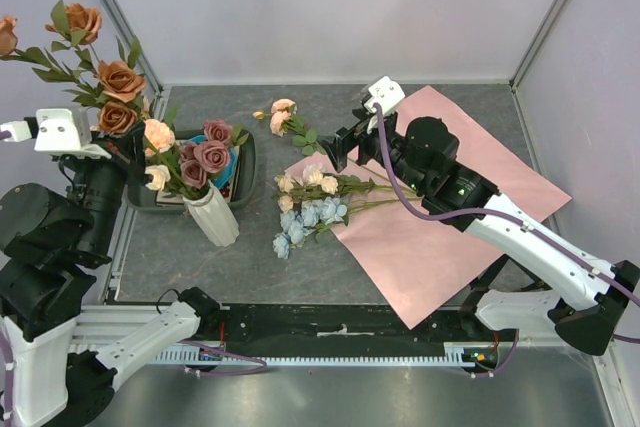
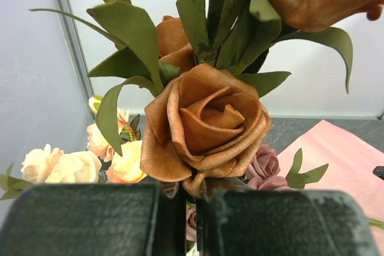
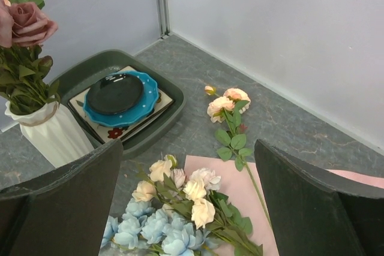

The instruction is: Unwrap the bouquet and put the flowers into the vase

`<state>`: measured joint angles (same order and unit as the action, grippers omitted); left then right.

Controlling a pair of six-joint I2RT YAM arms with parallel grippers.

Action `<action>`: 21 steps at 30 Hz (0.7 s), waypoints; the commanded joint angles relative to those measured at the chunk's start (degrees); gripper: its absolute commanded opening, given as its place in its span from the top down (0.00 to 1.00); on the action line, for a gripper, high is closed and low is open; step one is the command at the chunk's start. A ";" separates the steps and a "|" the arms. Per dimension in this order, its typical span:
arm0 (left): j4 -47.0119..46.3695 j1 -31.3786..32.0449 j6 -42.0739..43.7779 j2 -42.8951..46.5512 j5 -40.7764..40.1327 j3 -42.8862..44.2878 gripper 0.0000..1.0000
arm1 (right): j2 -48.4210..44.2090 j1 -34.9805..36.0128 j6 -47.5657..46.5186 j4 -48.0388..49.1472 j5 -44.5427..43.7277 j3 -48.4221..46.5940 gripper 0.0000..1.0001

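My left gripper is shut on the stem of a spray of orange-brown roses, held up above the table's left edge. Just right of it stands the white ribbed vase with mauve roses and peach ones in it. The bouquet's paper lies flat, pink side up. Cream flowers and blue flowers lie across its left corner. A peach stem lies behind them. My right gripper hangs open above the cream flowers.
A dark green tray behind the vase holds a blue plate on a patterned one. White walls close the table at the back and both sides.
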<state>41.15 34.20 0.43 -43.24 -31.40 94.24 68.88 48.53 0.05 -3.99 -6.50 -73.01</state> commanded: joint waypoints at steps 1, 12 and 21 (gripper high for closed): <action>-2.83 -0.01 -1.55 0.96 -1.91 -3.87 0.98 | -0.06 -0.19 1.18 1.44 -0.27 0.50 0.02; -7.83 -0.01 -8.15 9.13 -10.26 -21.62 0.98 | -0.24 -0.19 1.61 1.44 0.26 1.03 0.02; -14.69 -0.01 -12.63 17.92 -14.83 -41.48 0.98 | 0.02 -0.19 2.14 1.44 0.17 2.08 0.02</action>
<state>31.07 34.22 -7.18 -27.57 -42.15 58.83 69.06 48.53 1.21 -3.99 -6.37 -71.42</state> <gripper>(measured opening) 0.044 0.982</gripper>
